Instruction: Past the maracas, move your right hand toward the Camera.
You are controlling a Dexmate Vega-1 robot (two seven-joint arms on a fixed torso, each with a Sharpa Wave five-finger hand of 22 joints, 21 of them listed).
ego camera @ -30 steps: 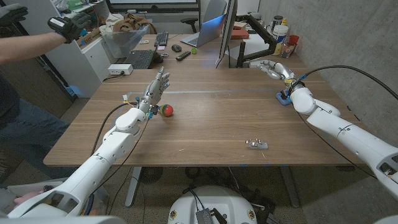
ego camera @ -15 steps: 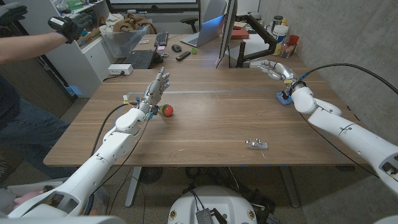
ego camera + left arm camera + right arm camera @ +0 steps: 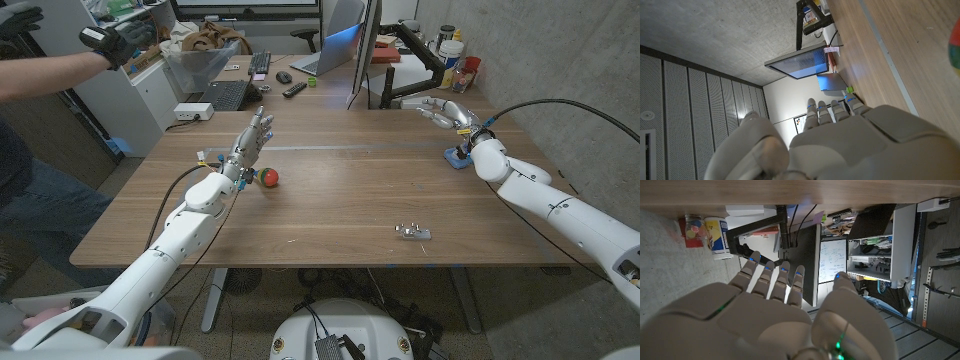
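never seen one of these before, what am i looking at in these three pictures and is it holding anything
It is a robot with two white arms, each ending in a hand with fingers, standing at a wooden table. The wide picture comes from a camera on its head, looking down; the arms enter from the bottom corners. The other two pictures come from cameras on the wrists, looking along the palm of each hand, and they are turned, so the room looks upside down.

The left hand is raised above the table with fingers apart, holding nothing. Beside it lies a small red and green ball-shaped toy. The right hand reaches over the far right corner, fingers apart, also holding nothing. A small blue object sits by its wrist, and a small metal piece lies near the front edge. A person's gloved hand shows at upper left.
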